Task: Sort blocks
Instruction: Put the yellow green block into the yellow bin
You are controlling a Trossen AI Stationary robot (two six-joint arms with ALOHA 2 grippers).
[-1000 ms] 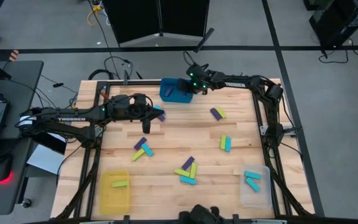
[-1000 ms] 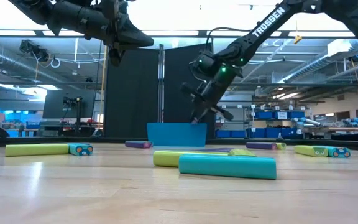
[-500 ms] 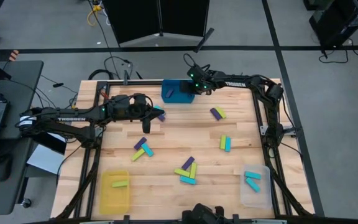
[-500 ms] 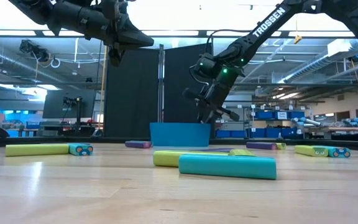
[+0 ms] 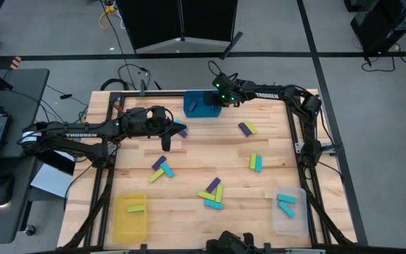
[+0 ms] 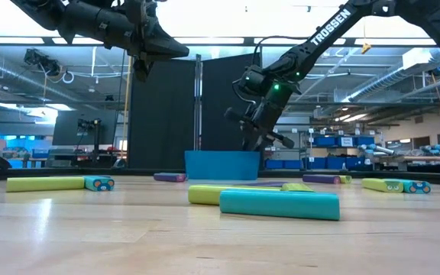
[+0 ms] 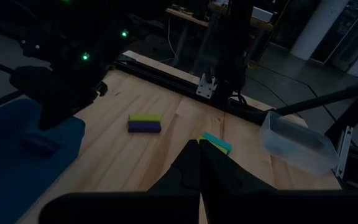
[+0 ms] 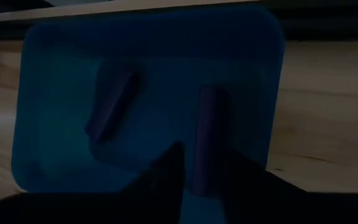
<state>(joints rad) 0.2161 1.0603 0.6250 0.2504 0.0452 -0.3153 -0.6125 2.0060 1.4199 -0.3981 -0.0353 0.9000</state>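
Purple, lime and cyan blocks lie about the table: a pair (image 5: 247,128), another pair (image 5: 256,162), a heap (image 5: 212,192) and a group (image 5: 162,169). The blue bin (image 5: 197,111) stands at the far edge, with one purple block (image 8: 114,106) lying flat in it. My right gripper (image 8: 204,165) hangs over the bin's right part, slanting down, its fingers parted over a second purple block (image 8: 209,124) in the bin. My left gripper (image 7: 199,152) waits shut and raised over the table's left half, pointing toward the right edge (image 6: 183,52). This purple block lies loose beneath the gripper's two fingers. The fingers slant down from the table's right side toward the block, which shows past their tips inside the blue bin. How far back it reaches does not show.
The yellow bin (image 5: 131,224) at the near left holds a lime block (image 5: 136,209). In the clear bin (image 5: 291,224) at the near right lie cyan blocks (image 5: 285,204). Two more blocks (image 5: 181,128) lie below my left gripper. Bare wood shows between the groups.
My right gripper has shifted slightly toward the table's right edge above the blue bin and turned a little, letting the purple block go into the bin. The blue bin has slid a little the same way. My left arm has kept still.
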